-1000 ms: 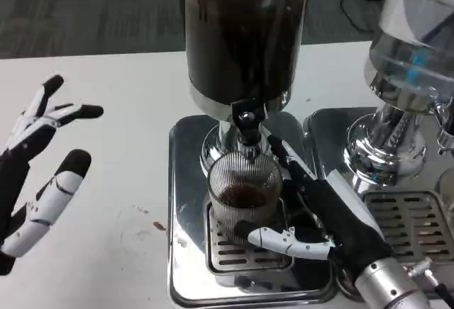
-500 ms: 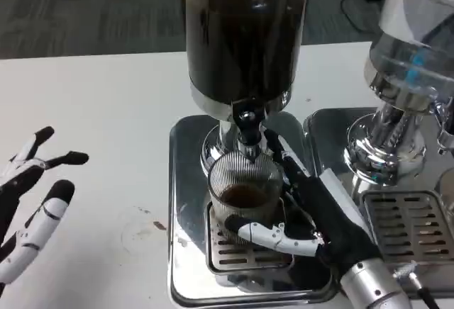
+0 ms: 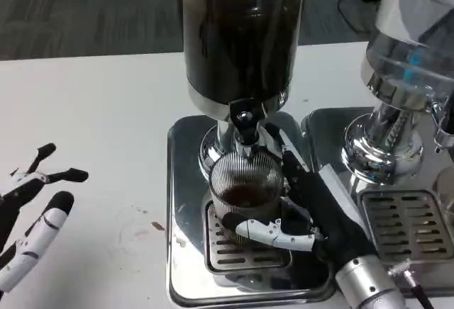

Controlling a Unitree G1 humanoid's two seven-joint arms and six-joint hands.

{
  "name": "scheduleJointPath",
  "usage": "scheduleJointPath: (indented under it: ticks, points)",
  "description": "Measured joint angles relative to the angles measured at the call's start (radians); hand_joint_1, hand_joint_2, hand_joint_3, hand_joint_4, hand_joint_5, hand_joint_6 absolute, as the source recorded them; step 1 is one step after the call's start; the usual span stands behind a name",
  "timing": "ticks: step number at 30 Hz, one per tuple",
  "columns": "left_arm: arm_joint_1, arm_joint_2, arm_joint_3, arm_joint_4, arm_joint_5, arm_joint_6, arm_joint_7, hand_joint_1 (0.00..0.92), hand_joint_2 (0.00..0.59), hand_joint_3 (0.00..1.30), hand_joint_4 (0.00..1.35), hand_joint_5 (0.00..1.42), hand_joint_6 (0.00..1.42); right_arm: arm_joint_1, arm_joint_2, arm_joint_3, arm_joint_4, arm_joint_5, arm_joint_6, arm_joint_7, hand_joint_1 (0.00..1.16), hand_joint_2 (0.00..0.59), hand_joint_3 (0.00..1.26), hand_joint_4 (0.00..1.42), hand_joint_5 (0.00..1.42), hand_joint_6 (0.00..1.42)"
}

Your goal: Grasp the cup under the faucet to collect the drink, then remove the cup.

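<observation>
Head view: looked down on a white worktop (image 3: 106,110) with two drink dispensers standing on it.
Cup: a ribbed clear cup (image 3: 245,194) stood on the slotted grate (image 3: 234,252) of a shiny steel drip tray (image 3: 186,203), right under the faucet (image 3: 245,126) — a little dark drink lay in its bottom.
Dispenser: the dark-filled tank (image 3: 241,32) rose above the faucet.
Right hand: the right hand (image 3: 305,206) was wrapped around the cup from its right side — one white finger crossed the cup's front near the base, dark fingers (image 3: 292,164) ran up along its far right side, still closing and not yet gripping the cup.
Left hand: the left hand (image 3: 32,213) hung over the worktop at the picture's left edge, well apart from the tray, fingers spread and holding nothing.
Second dispenser: a clear tank (image 3: 411,40) on a chrome stand stood to the right, with its own grate (image 3: 401,220).
Worktop marks: small reddish stains (image 3: 145,227) lay left of the tray.
</observation>
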Motion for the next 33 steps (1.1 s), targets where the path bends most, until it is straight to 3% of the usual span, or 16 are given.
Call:
scheduleJointPath:
  ticks: [14, 23, 33]
  points:
    - [0.026, 0.0, -0.001, -0.009, 0.0, 0.013, 0.0, 0.0, 0.287, 0.42, 0.05, 0.19, 0.01, 0.003, 0.001, 0.028, -0.001, -0.016, 0.003, -0.004, 0.88, 0.125, 0.19, 0.3, 0.45, 0.59]
    - [0.036, 0.0, 0.003, -0.031, 0.0, 0.027, 0.0, 0.0, 0.287, 0.42, 0.06, 0.19, 0.01, 0.015, 0.026, 0.029, 0.003, -0.049, -0.008, -0.075, 0.91, 0.141, 0.36, 0.43, 0.58, 0.71]
    - [0.035, 0.0, 0.008, -0.031, 0.0, 0.028, 0.0, 0.0, 0.287, 0.42, 0.06, 0.19, 0.0, 0.021, 0.038, 0.025, 0.033, -0.069, -0.045, -0.116, 0.93, 0.144, 0.43, 0.51, 0.66, 0.83]
